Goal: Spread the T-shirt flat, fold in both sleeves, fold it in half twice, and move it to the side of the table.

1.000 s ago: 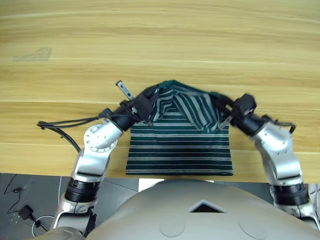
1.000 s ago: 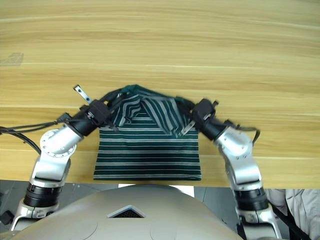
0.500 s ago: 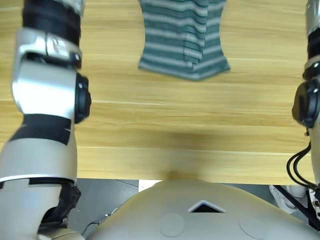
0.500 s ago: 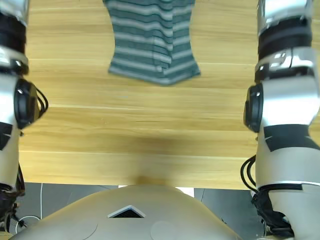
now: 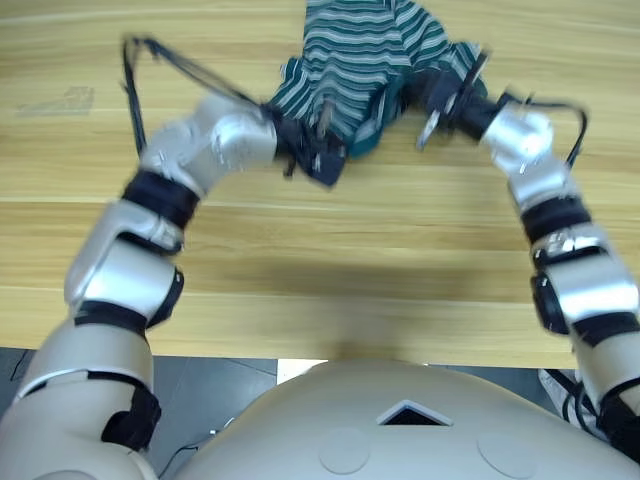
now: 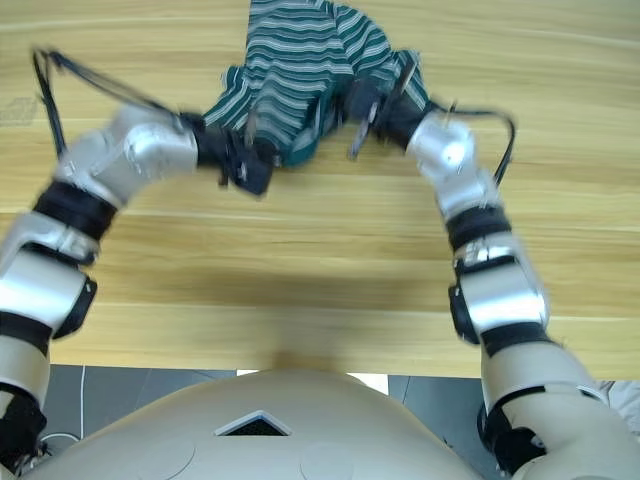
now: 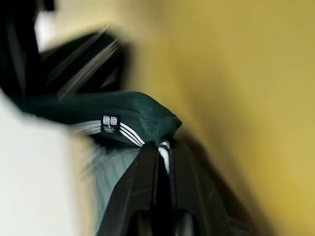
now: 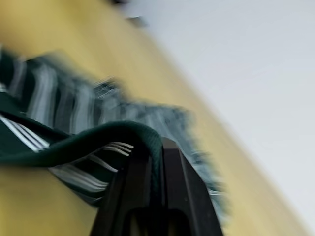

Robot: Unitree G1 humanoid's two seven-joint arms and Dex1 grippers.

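Note:
The dark green, white-striped T-shirt is bunched at the far middle of the wooden table and runs past the view's top edge. My left gripper is shut on its near left edge. In the left wrist view its fingers pinch the green collar. My right gripper is shut on the near right edge, and in the right wrist view its fingers clamp a fold of fabric. Both arms stretch forward over the table, with the cloth sagging between them.
Black cables loop up from the left forearm, and another cable arcs beside the right wrist. A faint grey mark sits on the table at the far left. The table's front edge runs close to me.
A second ago the shirt lay near the front edge with both grippers at its shoulders. It was then lifted high and hung down. Now both arms are lowered and stretched forward, the shirt bunched farther away.

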